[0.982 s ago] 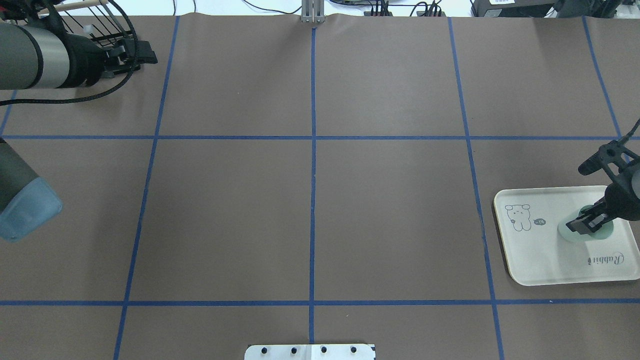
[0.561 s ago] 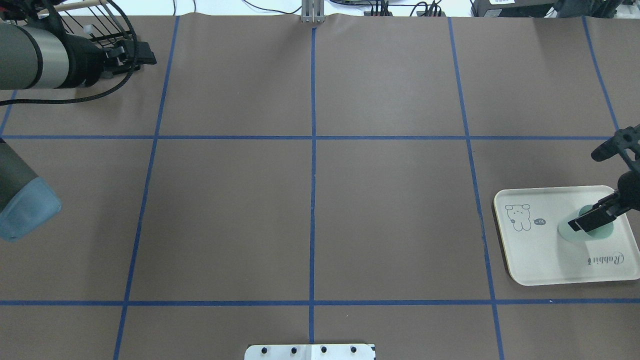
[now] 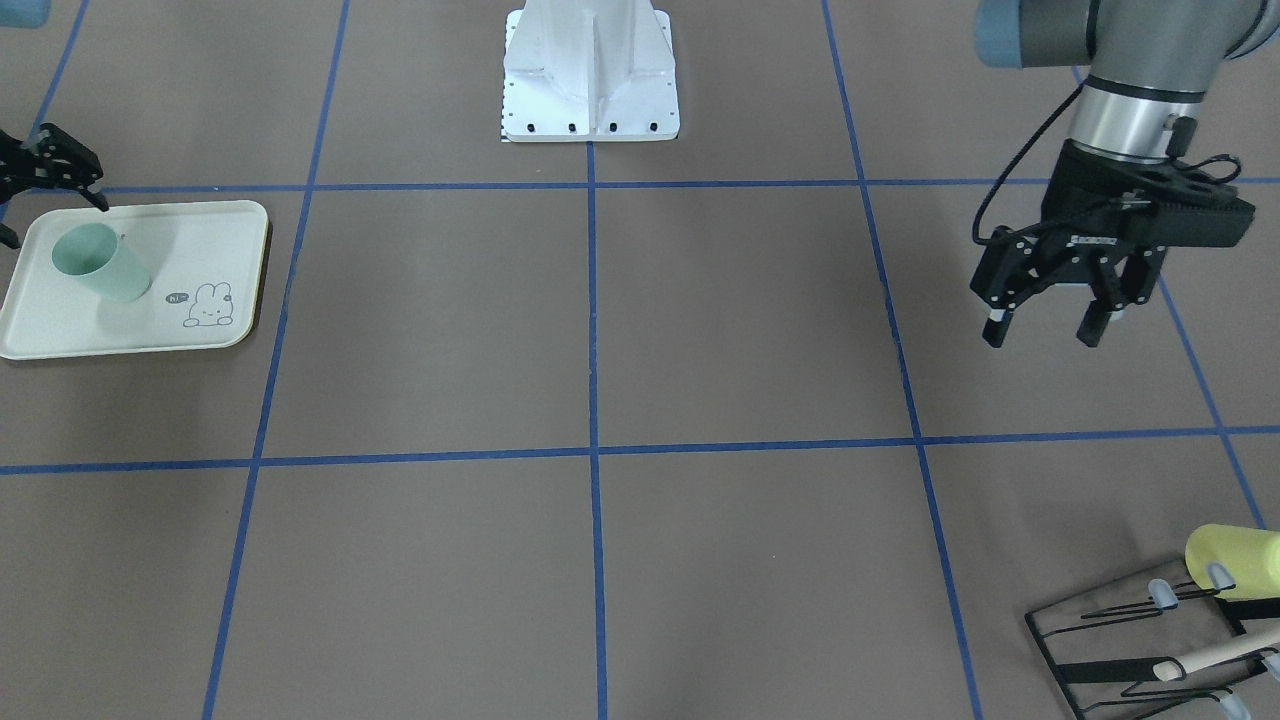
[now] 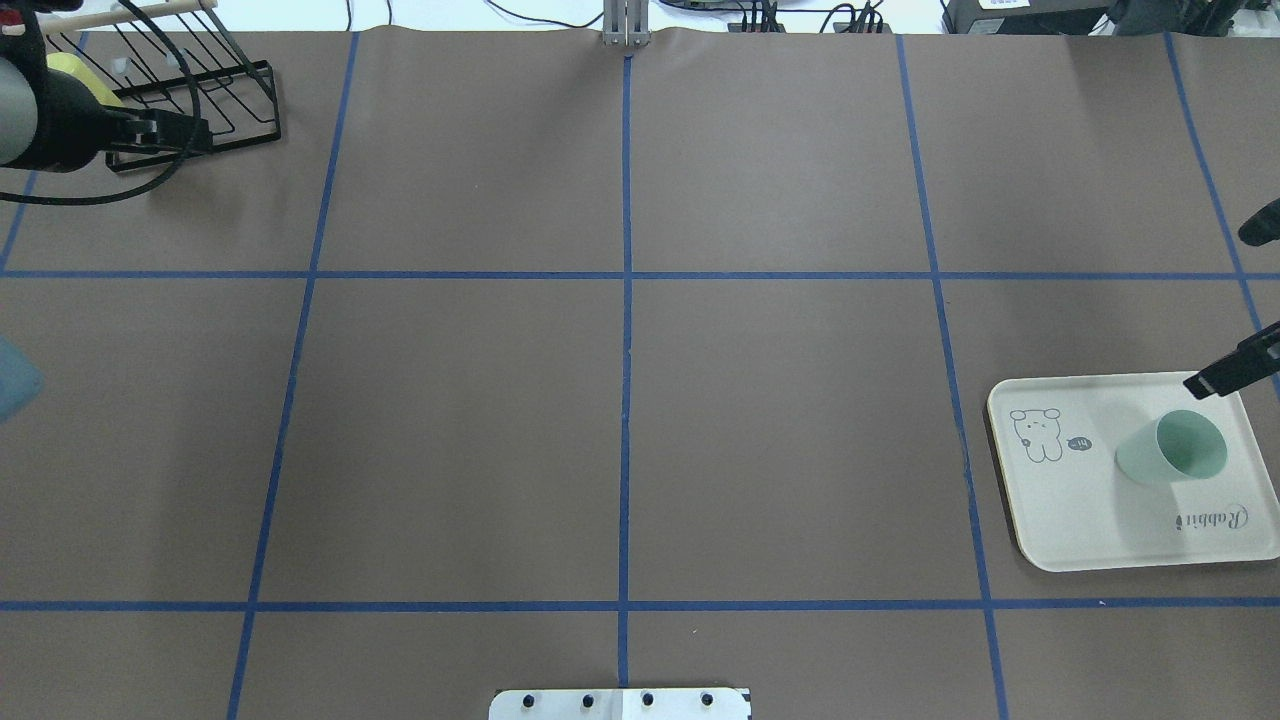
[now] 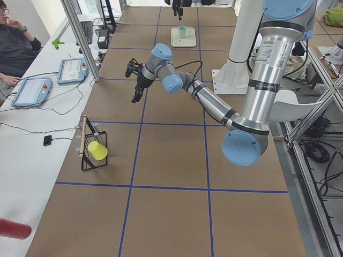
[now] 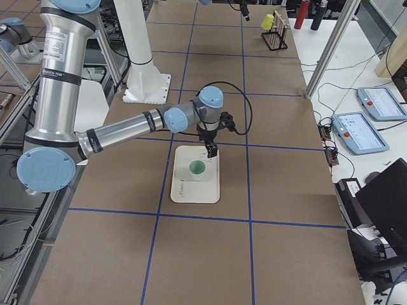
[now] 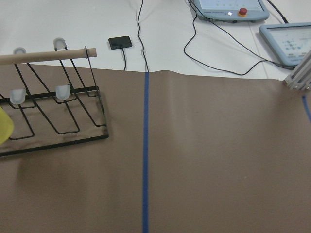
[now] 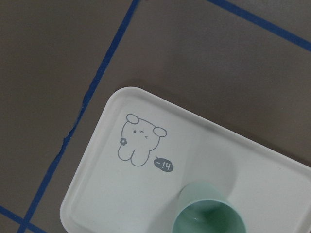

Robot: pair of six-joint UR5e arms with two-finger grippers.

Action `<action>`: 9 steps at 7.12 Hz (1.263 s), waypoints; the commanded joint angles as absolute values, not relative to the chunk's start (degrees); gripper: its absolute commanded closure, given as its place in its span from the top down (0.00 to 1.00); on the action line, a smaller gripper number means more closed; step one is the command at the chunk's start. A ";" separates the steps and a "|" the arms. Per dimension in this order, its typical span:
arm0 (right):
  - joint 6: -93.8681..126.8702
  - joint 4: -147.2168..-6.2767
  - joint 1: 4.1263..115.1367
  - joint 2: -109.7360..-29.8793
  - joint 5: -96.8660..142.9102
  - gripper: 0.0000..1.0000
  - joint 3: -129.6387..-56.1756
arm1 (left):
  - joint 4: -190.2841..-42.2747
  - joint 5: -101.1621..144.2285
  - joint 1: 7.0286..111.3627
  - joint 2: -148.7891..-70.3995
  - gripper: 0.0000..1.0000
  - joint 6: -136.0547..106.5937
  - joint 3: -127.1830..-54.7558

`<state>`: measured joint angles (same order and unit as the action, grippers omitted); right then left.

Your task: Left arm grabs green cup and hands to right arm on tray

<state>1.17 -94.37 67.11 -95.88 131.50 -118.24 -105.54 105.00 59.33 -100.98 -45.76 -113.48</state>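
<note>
The green cup [image 4: 1172, 460] stands upright and free on the cream tray [image 4: 1080, 505], near its bunny drawing. It also shows in the front view [image 3: 100, 262], the right side view [image 6: 198, 169] and the right wrist view [image 8: 209, 211]. My right gripper [image 4: 1222, 310] is open and empty, raised off the cup at the tray's far right corner. My left gripper [image 3: 1045, 332] is open and empty. It hangs above the table on the far side from the tray, short of the wire rack.
A black wire rack [image 3: 1150, 640] with a wooden bar holds a pale yellow cup [image 3: 1230, 560] at the table's far-left corner; the rack also shows in the left wrist view [image 7: 53, 121]. The robot's white base [image 3: 590, 70] stands at the near middle edge.
My right gripper has let go of the green cup and drawn up and away to the right. My left arm has pulled back to the left, uncovering the wire rack.
</note>
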 commanded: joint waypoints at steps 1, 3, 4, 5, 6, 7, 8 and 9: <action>-14.27 -109.03 77.04 -85.73 131.48 0.99 -112.27 | -103.01 113.85 68.50 -95.47 1.00 -27.16 -111.64; -16.52 -109.34 82.59 -84.46 134.71 0.99 -107.86 | -102.22 125.90 78.09 -92.84 1.00 -14.74 -106.11; -16.52 -109.16 85.75 -85.68 135.61 0.99 -107.67 | -102.22 127.95 82.48 -90.81 1.00 -5.11 -103.04; -16.44 -109.07 87.96 -88.04 135.53 0.99 -107.75 | -102.13 130.32 87.14 -88.09 1.00 3.86 -101.09; -15.74 -108.03 88.24 -89.72 135.27 0.99 -106.71 | -102.74 132.60 91.10 -85.11 1.00 6.48 -98.90; -16.17 -103.84 90.68 -91.13 135.35 0.99 -106.44 | -103.35 132.97 92.01 -82.03 1.00 5.89 -96.96; -16.17 -101.71 91.14 -95.32 134.92 0.99 -106.09 | -103.62 132.46 92.28 -80.96 1.00 6.15 -95.90; -15.56 -100.04 91.40 -96.14 134.83 0.99 -103.65 | -105.97 132.63 92.29 -79.38 1.00 5.89 -93.80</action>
<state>-16.01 -102.52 90.72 -93.91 135.03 -105.70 -104.03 132.50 91.88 -81.41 5.84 -96.06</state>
